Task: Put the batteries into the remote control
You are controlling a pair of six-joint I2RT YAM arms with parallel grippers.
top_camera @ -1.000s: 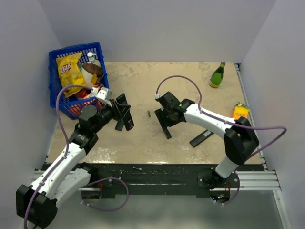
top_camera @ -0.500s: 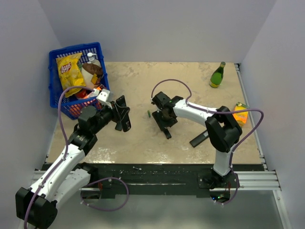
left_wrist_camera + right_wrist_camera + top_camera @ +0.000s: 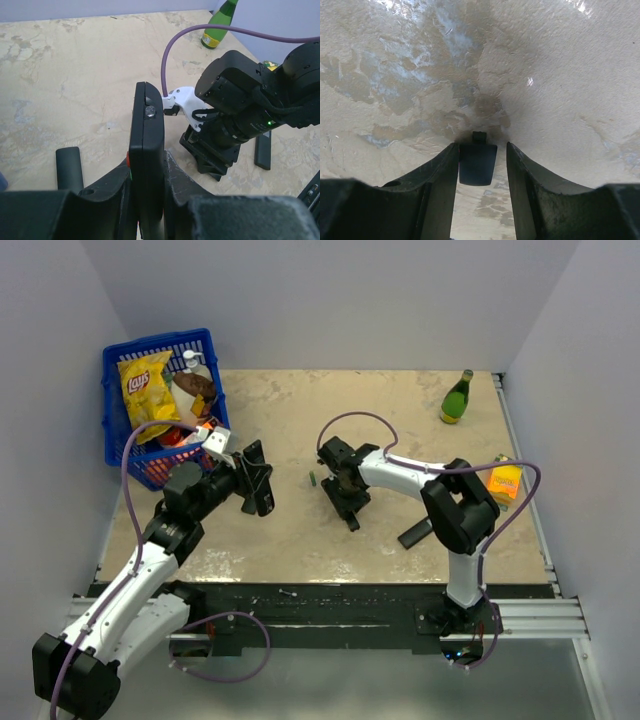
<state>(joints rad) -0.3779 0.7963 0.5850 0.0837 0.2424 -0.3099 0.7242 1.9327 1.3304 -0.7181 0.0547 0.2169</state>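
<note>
My left gripper [image 3: 256, 483] is shut on the black remote control [image 3: 147, 150] and holds it on edge above the table, red and green buttons toward the left finger. A small pale metallic round part [image 3: 149, 111] shows near the remote's far end; I cannot tell if it is a battery. My right gripper [image 3: 341, 487] points down at the table, open, with its fingers on either side of the small black back cover [image 3: 477, 167], which lies flat. One tiny green battery [image 3: 312, 478] lies just left of the right gripper. Other batteries are not visible.
A second black bar remote [image 3: 423, 529] lies right of the right gripper. A rounded black remote [image 3: 69, 167] lies left of my left gripper. A blue basket [image 3: 118, 415] of snacks stands at the back left. A green bottle [image 3: 457, 398] and an orange carton [image 3: 506, 478] are at the right.
The right arm has folded in and its gripper has moved down over the back cover. The left gripper has shifted slightly with the remote.
</note>
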